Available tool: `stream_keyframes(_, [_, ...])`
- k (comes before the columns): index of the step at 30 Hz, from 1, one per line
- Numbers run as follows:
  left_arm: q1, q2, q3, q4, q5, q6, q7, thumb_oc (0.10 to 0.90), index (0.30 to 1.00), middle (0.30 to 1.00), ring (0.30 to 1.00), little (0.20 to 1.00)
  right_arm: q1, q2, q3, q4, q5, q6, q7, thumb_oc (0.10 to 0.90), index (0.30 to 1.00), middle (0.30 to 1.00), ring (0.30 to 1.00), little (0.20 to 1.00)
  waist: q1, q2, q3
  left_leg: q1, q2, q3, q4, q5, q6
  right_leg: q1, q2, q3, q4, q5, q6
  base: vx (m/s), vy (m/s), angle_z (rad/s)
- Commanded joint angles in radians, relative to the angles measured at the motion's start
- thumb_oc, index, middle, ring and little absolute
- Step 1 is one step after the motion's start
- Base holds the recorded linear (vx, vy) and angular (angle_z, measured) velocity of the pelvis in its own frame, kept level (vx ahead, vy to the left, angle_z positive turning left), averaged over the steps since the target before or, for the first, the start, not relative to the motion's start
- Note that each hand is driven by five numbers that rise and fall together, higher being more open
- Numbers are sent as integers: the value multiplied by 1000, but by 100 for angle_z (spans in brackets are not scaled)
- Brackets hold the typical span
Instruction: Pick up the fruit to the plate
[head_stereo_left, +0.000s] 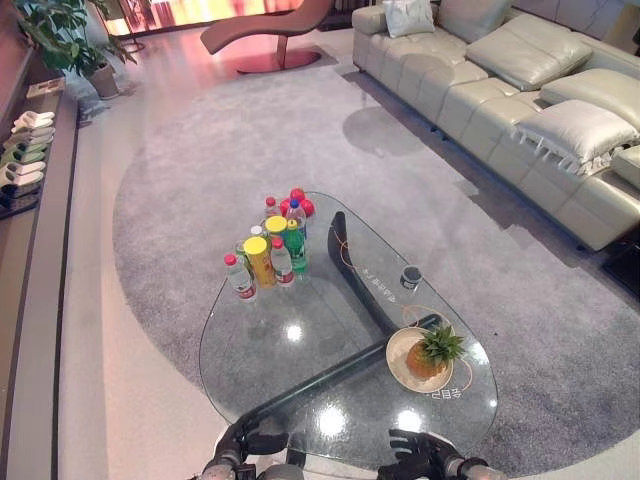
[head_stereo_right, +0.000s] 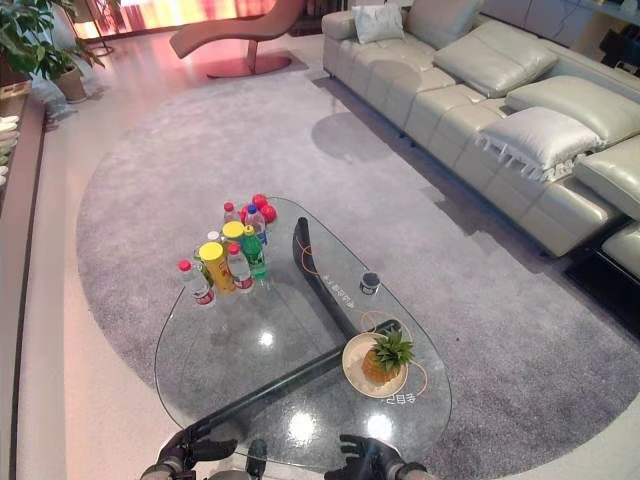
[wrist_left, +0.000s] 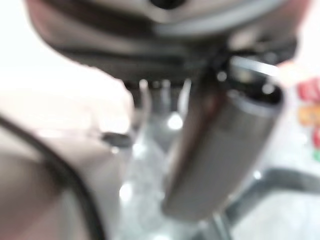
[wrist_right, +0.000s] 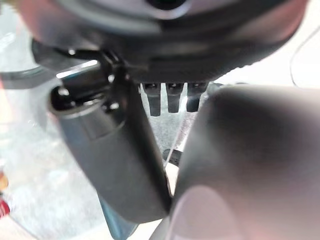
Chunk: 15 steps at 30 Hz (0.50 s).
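A small pineapple (head_stereo_left: 437, 352) stands on a cream plate (head_stereo_left: 399, 367) at the near right of the glass table (head_stereo_left: 300, 340). Red round fruits (head_stereo_left: 297, 203) lie at the table's far end, behind a cluster of bottles (head_stereo_left: 265, 255). My left hand (head_stereo_left: 250, 438) and right hand (head_stereo_left: 420, 455) hover at the table's near edge, fingers relaxed and holding nothing. The plate is roughly a hand's length beyond my right hand. In the wrist views the left thumb (wrist_left: 220, 160) and the right thumb (wrist_right: 110, 155) stick out over the glass.
A small dark cup (head_stereo_left: 410, 277) stands mid-table on the right. A pale sofa (head_stereo_left: 520, 90) runs along the right of the grey rug (head_stereo_left: 200, 150). A low shelf with slippers (head_stereo_left: 25, 150) lines the left wall, and a potted plant (head_stereo_left: 70, 40) stands beyond it.
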Motion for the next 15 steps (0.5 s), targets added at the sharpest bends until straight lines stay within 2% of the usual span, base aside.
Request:
stream_keyframes(1, [-74, 1, 49, 96, 37, -26, 10, 800, 900, 900, 900, 900, -58, 10, -27, 41, 81, -1, 29, 800, 900, 900, 900, 900, -10, -34, 22, 75, -24, 58, -1, -25, -5, -37, -10, -28, -23, 132, 0, 57, -3, -4])
stream_keyframes(4, [-81, -3, 57, 167, 80, -42, 16, 800, 900, 900, 900, 900, -63, 25, -55, 138, 98, 12, 16, 800, 900, 900, 900, 900, -13, -29, 8, 83, -21, 63, -1, -29, -5, -32, -8, -22, -23, 128, -2, 63, 1, -2])
stream_keyframes(6, [-81, -13, 80, 205, 48, -22, 8, 800, 900, 900, 900, 900, -63, 37, -90, 212, 94, 33, -17, 800, 900, 900, 900, 900, -14, -23, -2, 92, -20, 63, -1, -35, -5, -24, -8, -19, -23, 124, -3, 70, 1, -3])
stream_keyframes(9, [-74, -30, 108, 238, 29, 9, 14, 800, 900, 900, 900, 900, -60, 53, -129, 259, 89, 50, -47, 800, 900, 900, 900, 900, -15, -17, -9, 98, -21, 58, -1, -40, -4, -18, -9, -15, -23, 123, -2, 60, -2, -4])
stream_keyframes(15, [-72, -47, 131, 274, 42, 19, 11, 800, 900, 900, 900, 900, -59, 70, -154, 300, 51, 42, -66, 800, 900, 900, 900, 900, -19, -13, -20, 103, -23, 51, -1, -46, -1, -16, -7, -3, -22, 122, -1, 34, 0, -2])
